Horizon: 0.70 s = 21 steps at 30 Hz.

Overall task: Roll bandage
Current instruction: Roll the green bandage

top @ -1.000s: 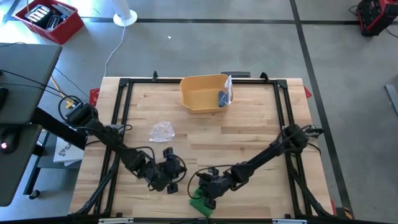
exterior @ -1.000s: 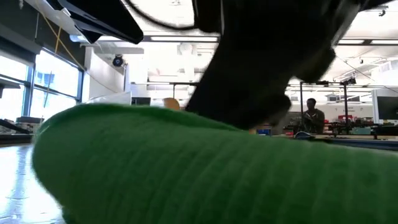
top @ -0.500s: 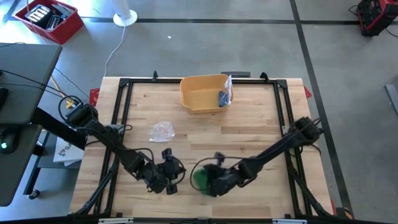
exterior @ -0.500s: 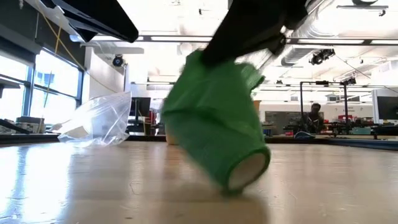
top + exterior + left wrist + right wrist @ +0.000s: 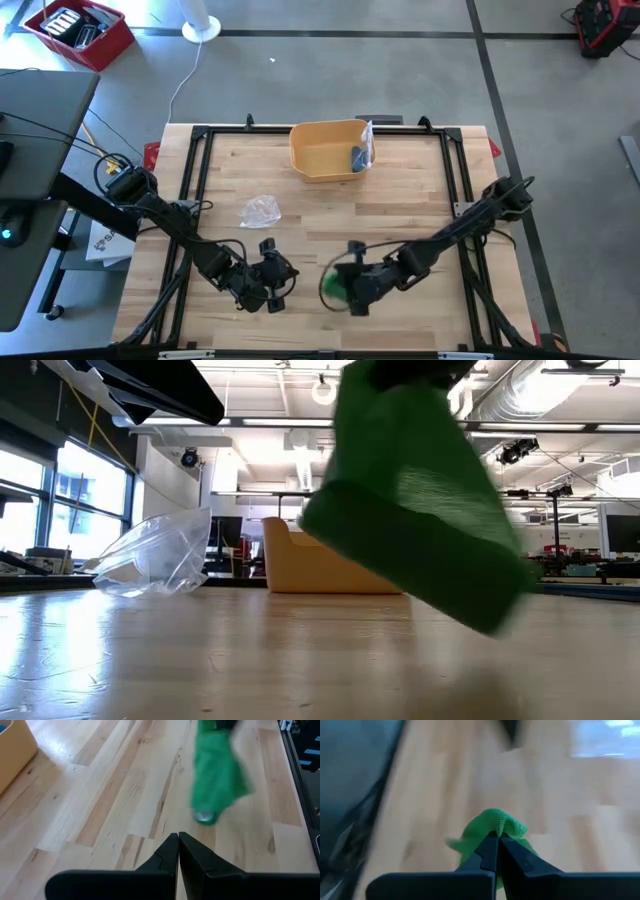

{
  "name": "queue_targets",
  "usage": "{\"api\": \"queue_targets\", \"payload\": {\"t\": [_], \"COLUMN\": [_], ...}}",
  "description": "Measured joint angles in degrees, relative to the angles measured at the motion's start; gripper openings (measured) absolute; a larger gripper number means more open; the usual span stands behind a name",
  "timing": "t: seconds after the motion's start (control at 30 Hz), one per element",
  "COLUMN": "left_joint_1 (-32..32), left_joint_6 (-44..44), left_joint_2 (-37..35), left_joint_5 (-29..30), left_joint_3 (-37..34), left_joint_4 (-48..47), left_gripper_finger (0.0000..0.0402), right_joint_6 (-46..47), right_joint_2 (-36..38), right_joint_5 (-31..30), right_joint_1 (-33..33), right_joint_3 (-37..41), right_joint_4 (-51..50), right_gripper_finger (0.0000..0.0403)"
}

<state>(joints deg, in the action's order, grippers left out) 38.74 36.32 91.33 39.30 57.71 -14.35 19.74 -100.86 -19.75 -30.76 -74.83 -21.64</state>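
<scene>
High view: wooden table (image 5: 400, 200), right gripper (image 5: 345, 288) pinching green bandage (image 5: 333, 289), left gripper (image 5: 281, 283) closed empty

Yellow bin (image 5: 325, 150) at the table's (image 5: 400, 215) far edge, crumpled clear plastic bag (image 5: 261, 210)

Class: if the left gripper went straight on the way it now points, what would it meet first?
Probably the bare table top; the green bandage hangs to the right of the shut left gripper's line, though depth is unclear.
</scene>
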Motion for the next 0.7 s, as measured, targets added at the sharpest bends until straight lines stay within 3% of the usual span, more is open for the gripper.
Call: {"api": "queue_targets", "payload": {"t": [0.13,0.37,0.57,0.7], "left_joint_1": [0.0,0.1,0.1,0.1], "left_joint_6": [-0.9,-0.5,0.3,0.6], "left_joint_2": [0.0,0.5,3.0,5.5], "left_joint_5": [0.0,-0.1,-0.4,-3.4], "left_joint_3": [0.0,0.0,0.0,0.0], "left_joint_4": [0.2,0.9,1.8,5.0], "left_gripper_finger": [0.0007,0.0007,0.0007,0.0007], "right_joint_6": [-8.2,-6.8,-2.8,5.2], "right_joint_2": [-0.2,-0.2,0.4,3.4], "right_joint_5": [8.6,3.2,3.3,-3.3], "right_joint_1": [1.9,7.5,11.8,14.2], "right_joint_3": [2.3,8.6,10.0,10.0], "right_joint_4": [1.3,0.5,-5.7,-15.1], "right_gripper_finger": [0.0,0.0011,0.0099,0.0162]}}
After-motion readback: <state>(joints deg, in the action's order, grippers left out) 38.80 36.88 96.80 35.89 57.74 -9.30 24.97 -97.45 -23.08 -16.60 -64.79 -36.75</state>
